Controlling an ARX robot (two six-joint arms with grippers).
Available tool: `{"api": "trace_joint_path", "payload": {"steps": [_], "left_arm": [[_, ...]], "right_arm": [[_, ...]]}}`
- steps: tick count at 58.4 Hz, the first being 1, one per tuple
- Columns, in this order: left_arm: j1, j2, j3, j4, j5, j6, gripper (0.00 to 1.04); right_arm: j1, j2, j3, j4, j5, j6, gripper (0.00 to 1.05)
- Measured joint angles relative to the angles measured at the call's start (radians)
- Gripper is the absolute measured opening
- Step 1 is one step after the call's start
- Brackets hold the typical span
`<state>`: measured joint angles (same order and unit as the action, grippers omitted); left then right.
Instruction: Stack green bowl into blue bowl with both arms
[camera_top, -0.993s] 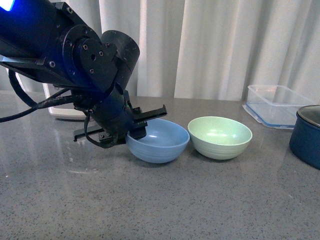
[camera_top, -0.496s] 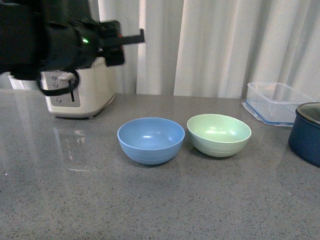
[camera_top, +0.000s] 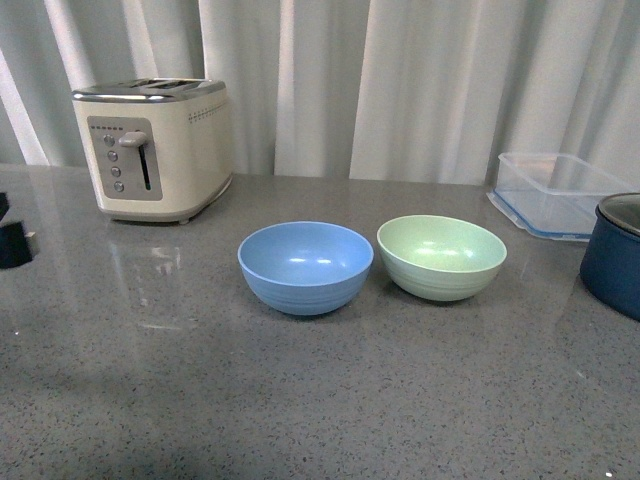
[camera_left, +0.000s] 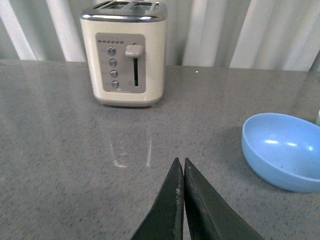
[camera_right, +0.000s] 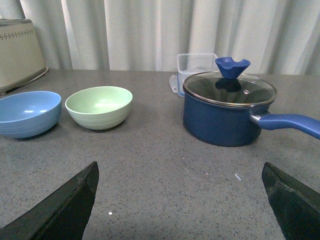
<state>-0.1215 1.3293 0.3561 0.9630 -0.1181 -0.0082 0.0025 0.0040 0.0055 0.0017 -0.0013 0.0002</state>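
The blue bowl (camera_top: 305, 266) and the green bowl (camera_top: 441, 256) stand upright, side by side and almost touching, in the middle of the grey counter (camera_top: 300, 400). Both are empty. In the left wrist view my left gripper (camera_left: 180, 161) is shut and empty, its tips pressed together, short of the blue bowl (camera_left: 282, 150). In the right wrist view my right gripper (camera_right: 180, 167) is open wide and empty, well back from the green bowl (camera_right: 99, 106) and the blue bowl (camera_right: 27, 113). In the front view only a dark bit of the left arm (camera_top: 12, 243) shows at the left edge.
A cream toaster (camera_top: 155, 147) stands at the back left. A clear blue-rimmed container (camera_top: 550, 192) is at the back right. A dark blue pot (camera_right: 227, 110) with glass lid and long handle stands right of the green bowl. Curtains hang behind the counter.
My left arm, which was at the blue bowl's rim two seconds ago, has lifted and pulled away to the left, nearly out of the front view. The blue bowl has shifted slightly.
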Motion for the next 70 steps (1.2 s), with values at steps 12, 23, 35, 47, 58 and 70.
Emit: {"api": "trace_joint_path", "payload": {"steps": [12, 23, 35, 47, 58, 70], "left_arm": [[0.035, -0.145, -0.131, -0.01, 0.036, 0.0, 0.04], [0.1, -0.272, -0.212, -0.063, 0.111, 0.0, 0.04], [0.119, -0.362, -0.29, -0.061, 0.117, 0.0, 0.04], [0.119, -0.531, -0.332, -0.198, 0.116, 0.0, 0.04], [0.119, -0.657, -0.334, -0.31, 0.116, 0.0, 0.04], [0.119, -0.792, -0.335, -0.433, 0.116, 0.0, 0.04]], "right_arm": [[0.0, 0.0, 0.0, 0.0, 0.0, 0.0, 0.95], [0.0, 0.0, 0.0, 0.0, 0.0, 0.0, 0.95], [0.0, 0.0, 0.0, 0.0, 0.0, 0.0, 0.95], [0.0, 0.0, 0.0, 0.0, 0.0, 0.0, 0.95], [0.0, 0.0, 0.0, 0.0, 0.0, 0.0, 0.95], [0.0, 0.0, 0.0, 0.0, 0.0, 0.0, 0.95]]}}
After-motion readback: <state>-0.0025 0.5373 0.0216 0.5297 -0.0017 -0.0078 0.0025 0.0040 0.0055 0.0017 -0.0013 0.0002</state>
